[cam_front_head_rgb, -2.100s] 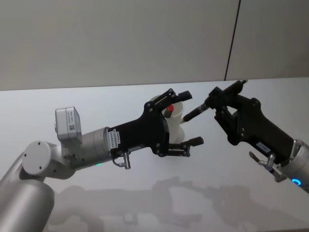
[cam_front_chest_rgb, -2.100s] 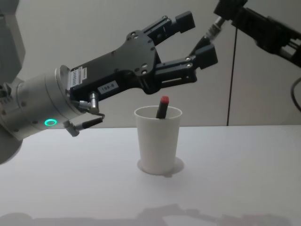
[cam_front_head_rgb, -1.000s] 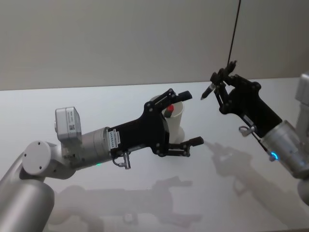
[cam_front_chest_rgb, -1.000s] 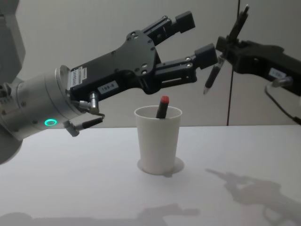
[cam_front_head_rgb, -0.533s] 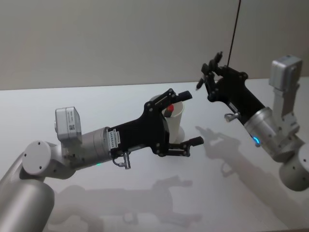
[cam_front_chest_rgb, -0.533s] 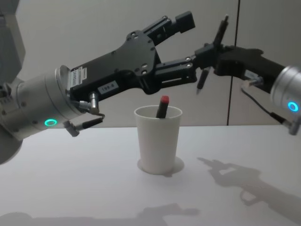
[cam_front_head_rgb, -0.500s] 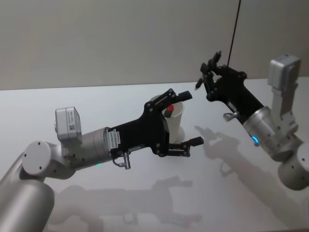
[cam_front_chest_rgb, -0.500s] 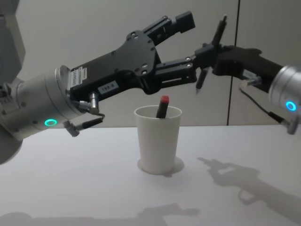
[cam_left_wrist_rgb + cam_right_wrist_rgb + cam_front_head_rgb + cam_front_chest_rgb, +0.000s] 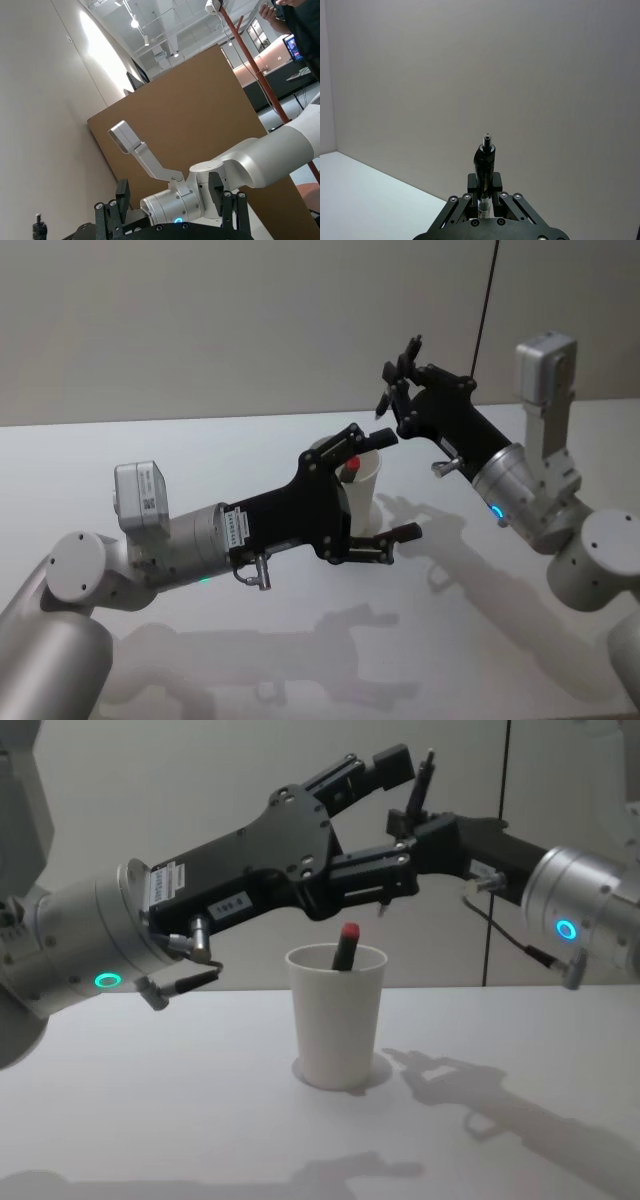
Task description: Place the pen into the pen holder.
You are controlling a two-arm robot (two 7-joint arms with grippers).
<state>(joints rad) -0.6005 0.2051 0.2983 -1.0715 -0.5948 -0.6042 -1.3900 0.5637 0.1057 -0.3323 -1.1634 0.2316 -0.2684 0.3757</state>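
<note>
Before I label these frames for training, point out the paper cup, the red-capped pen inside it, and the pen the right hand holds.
paper cup (image 9: 336,1020), chest view, front wall.
red-capped pen (image 9: 346,945), chest view, its shaft above the rim.
held pen (image 9: 485,162), right wrist view, dark barrel above the fingers.

Head cam looks down, chest cam level & close; both share the cup (image 9: 337,1017).

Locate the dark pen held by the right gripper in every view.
Head view: dark pen upper centre, above the white paper cup.
Chest view: top centre.
Right wrist view: bottom centre, pointing away.
Left wrist view: cannot tell.
Shared landmark: the right gripper clamping it.
</note>
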